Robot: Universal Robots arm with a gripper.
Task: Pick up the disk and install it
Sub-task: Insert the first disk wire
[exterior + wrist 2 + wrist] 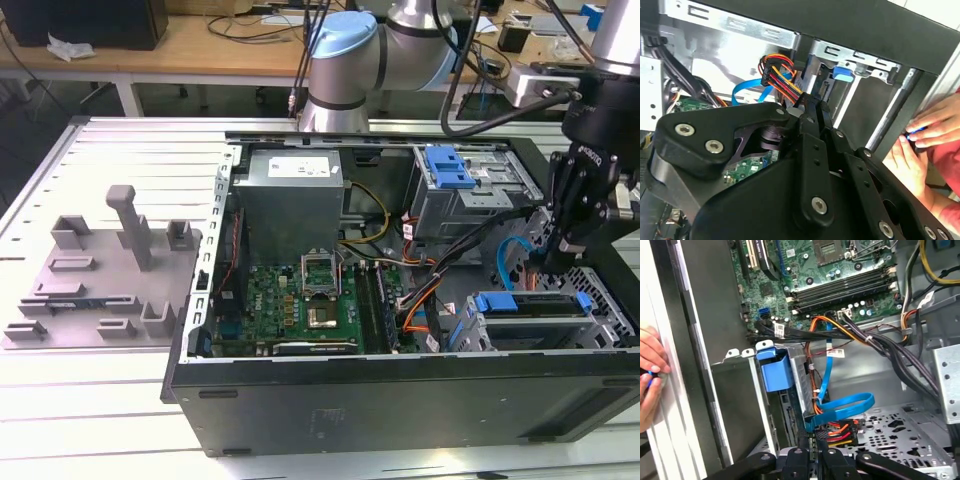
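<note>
One disk seated in its bay, one gripper at its cabled end.

The single blue-framed disk point(530, 305) sits in the near drive cage of the open computer case point(400, 400), on the exterior view's right. The gripper point(548, 262), fingers drawn together, hangs just beside the disk, by one blue flat cable point(845, 405) and one orange-red wire bundle point(777, 70). A person's two hands point(932, 125) rest outside the case wall. One grey tray point(100, 280) lies well apart on the left.

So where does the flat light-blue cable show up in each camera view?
Exterior view: the flat light-blue cable loops inside the case at the exterior view's right.
Second wrist view: it arcs beside the orange, red and yellow wires.
First wrist view: it loops back on itself beside those wires.
Shared landmark: that wire bundle, seen in all three.
</note>
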